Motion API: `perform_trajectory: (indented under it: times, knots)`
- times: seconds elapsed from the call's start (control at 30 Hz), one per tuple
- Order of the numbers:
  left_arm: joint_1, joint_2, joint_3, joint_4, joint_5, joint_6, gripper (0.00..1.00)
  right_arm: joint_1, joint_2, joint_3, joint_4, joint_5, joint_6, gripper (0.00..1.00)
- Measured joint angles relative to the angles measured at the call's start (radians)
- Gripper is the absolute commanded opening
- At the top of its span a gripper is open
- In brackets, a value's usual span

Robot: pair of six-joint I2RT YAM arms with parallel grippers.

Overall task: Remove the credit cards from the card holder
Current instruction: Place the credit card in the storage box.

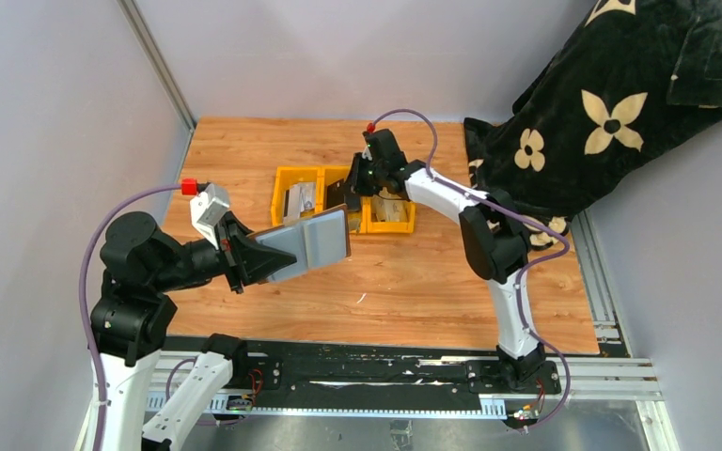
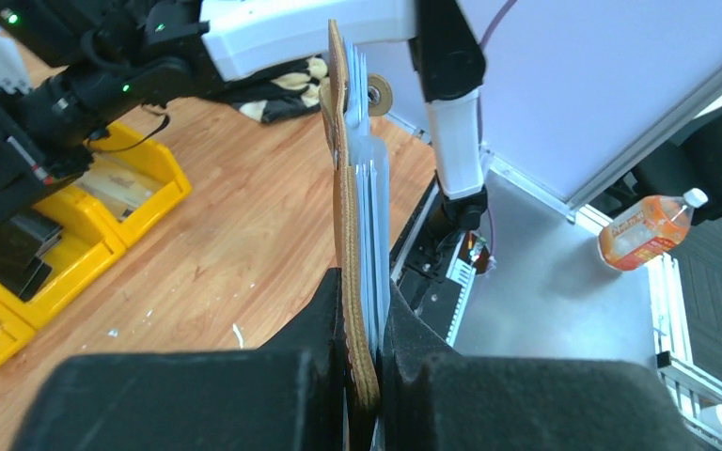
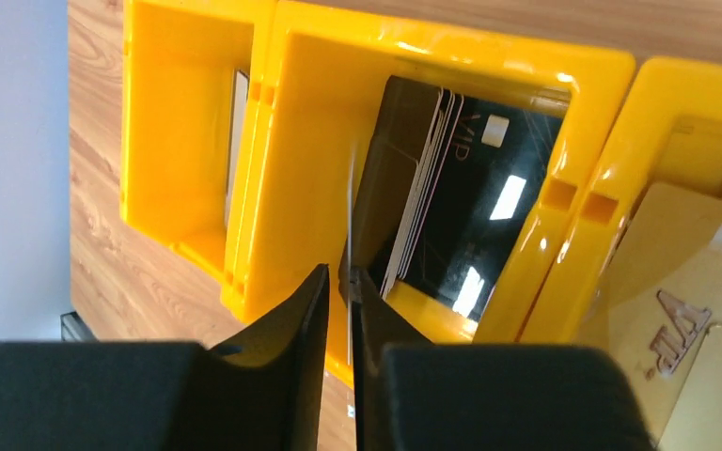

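- Top external view: the card holder (image 1: pixel 315 242) hangs open above the table, clamped in the left gripper (image 2: pixel 365 315).
- The right gripper (image 3: pixel 346 282) is releasing one card (image 3: pixel 350 216) edge-on over the middle yellow bin (image 3: pixel 451 47), which already contains black cards (image 3: pixel 470 197).
- Likely step: depositing the card. This move calls for a clean release.

The card holder (image 1: pixel 312 242) is hanging in the left gripper (image 1: pixel 261 256), just before the row of bins (image 1: pixel 287 175); the right gripper (image 3: pixel 343 277) is releasing a card (image 3: pixel 350 197) over the middle bin (image 3: pixel 432 42).
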Motion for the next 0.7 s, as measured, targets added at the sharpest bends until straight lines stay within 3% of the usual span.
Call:
perform_trajectory:
  times: [0.07, 0.17, 0.27, 0.5, 0.7]
  knots:
    - [0.0, 0.0, 0.005, 0.014, 0.016, -0.008, 0.0, 0.006, 0.019, 0.019, 0.006, 0.017, 0.005, 0.46]
    - [0.0, -0.001, 0.011, 0.031, 0.038, -0.021, 0.0, 0.007, 0.017, 0.02, 0.014, 0.031, 0.003, 0.56]
    - [0.0, -0.001, 0.015, 0.046, 0.052, -0.029, 0.0, 0.006, -0.02, -0.005, 0.034, 0.03, -0.005, 0.71]
    - [0.0, -0.001, 0.018, 0.091, 0.075, -0.061, 0.0, 0.006, -0.409, -0.272, 0.159, -0.051, -0.023, 0.74]
    - [0.0, -0.001, 0.025, 0.127, 0.095, -0.099, 0.0, 0.006, -0.855, -0.585, 0.44, -0.271, 0.014, 0.79]
